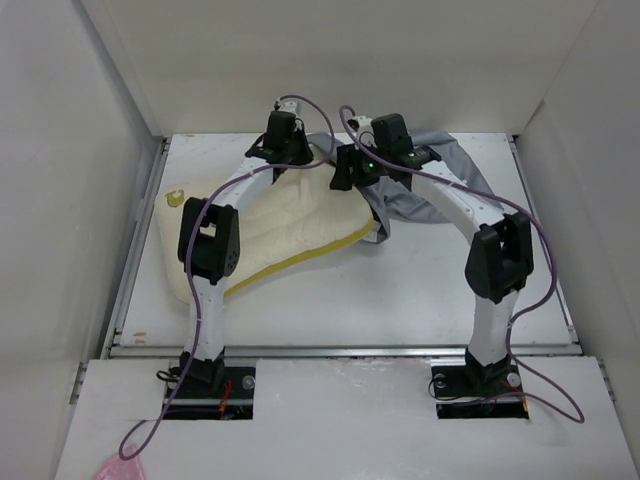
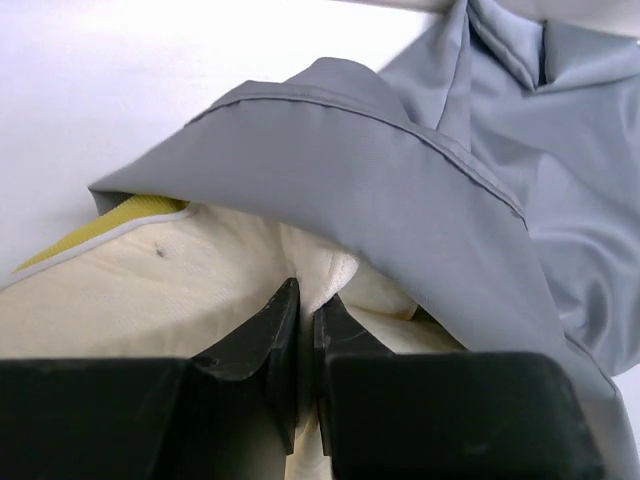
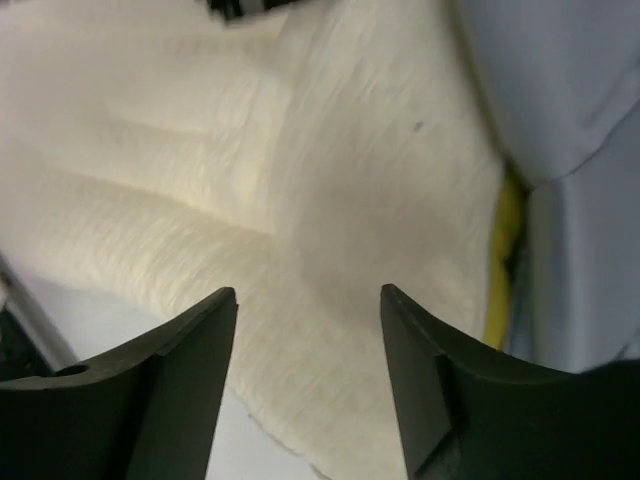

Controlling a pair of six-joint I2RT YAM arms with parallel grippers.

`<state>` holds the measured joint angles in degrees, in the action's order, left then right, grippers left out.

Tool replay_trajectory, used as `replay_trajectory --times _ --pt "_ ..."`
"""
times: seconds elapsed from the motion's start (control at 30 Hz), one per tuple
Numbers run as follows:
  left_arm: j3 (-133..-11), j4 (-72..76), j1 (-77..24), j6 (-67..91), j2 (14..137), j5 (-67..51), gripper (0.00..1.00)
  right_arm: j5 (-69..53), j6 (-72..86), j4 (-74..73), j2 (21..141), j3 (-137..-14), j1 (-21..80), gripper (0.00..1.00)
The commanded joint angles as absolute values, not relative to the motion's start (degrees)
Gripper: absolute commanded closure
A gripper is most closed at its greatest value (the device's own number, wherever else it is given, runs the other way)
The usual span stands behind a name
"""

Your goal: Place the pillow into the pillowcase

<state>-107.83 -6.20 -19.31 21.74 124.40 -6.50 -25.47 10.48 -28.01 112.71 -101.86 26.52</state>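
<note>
The cream-white pillow (image 1: 280, 225) with its yellow side edge lies left of centre on the table, its right end under the mouth of the grey pillowcase (image 1: 440, 190). My left gripper (image 1: 283, 165) is at the pillow's far edge, shut on a pinched fold of the pillow's cover (image 2: 325, 275), with the pillowcase hem (image 2: 380, 170) draped just above it. My right gripper (image 1: 352, 178) hangs open over the pillow's top (image 3: 300, 200), not touching it. The pillowcase (image 3: 560, 90) and the yellow edge (image 3: 503, 260) show at its right.
White walls enclose the table on the left, back and right. The pillow's small yellow tag (image 1: 174, 199) is at its left corner. Purple cables loop from both arms. A pink object (image 1: 118, 468) lies at the near left.
</note>
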Motion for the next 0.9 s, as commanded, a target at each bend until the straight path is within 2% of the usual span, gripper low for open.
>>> replay_trajectory --times 0.0,0.1,0.23,0.27,0.33,0.37,0.43,0.6,0.7,0.83,0.87 --pt "-103.1 0.2 -22.0 21.9 117.4 -5.4 1.0 -15.4 8.7 -29.7 107.9 -104.9 26.2 0.33" --pt "-101.2 1.8 -22.0 21.9 116.8 -2.8 1.0 -7.3 8.2 -31.1 103.4 -100.6 26.2 0.27" --pt "-105.8 -2.0 -22.0 21.1 119.2 -1.5 1.0 0.8 9.0 -31.1 97.4 -91.0 26.2 0.2" --pt "-108.8 -5.2 -22.0 20.1 120.0 -1.5 0.86 2.8 9.7 -31.1 96.7 -87.8 26.2 0.2" --pt "-110.6 -7.9 -22.0 18.8 120.6 -1.0 0.41 3.5 10.6 -31.1 94.9 -84.7 26.2 0.2" --pt "-110.7 -9.7 -22.0 18.2 120.6 -1.0 0.12 3.5 11.5 -31.1 94.9 -83.1 26.2 0.2" --pt "-109.4 -10.2 -22.0 15.7 119.2 -1.0 0.0 4.7 12.7 -29.5 94.2 -78.6 26.2 0.21" --pt "-100.1 -11.4 -23.1 10.3 106.4 -3.3 0.0 2.0 13.3 -24.8 96.1 -72.5 23.9 0.24" --pt "-90.1 -10.9 -26.3 7.6 98.6 -5.3 0.0 0.3 13.8 -21.5 98.9 -70.8 23.4 0.27" --pt "-81.0 -10.9 -31.0 8.3 98.2 -5.8 0.0 -1.9 13.8 -17.7 102.7 -69.5 23.4 0.39" --pt "-81.0 -11.8 -31.5 9.0 99.7 -5.3 0.0 -1.9 13.8 -16.6 103.4 -69.5 23.4 0.49"
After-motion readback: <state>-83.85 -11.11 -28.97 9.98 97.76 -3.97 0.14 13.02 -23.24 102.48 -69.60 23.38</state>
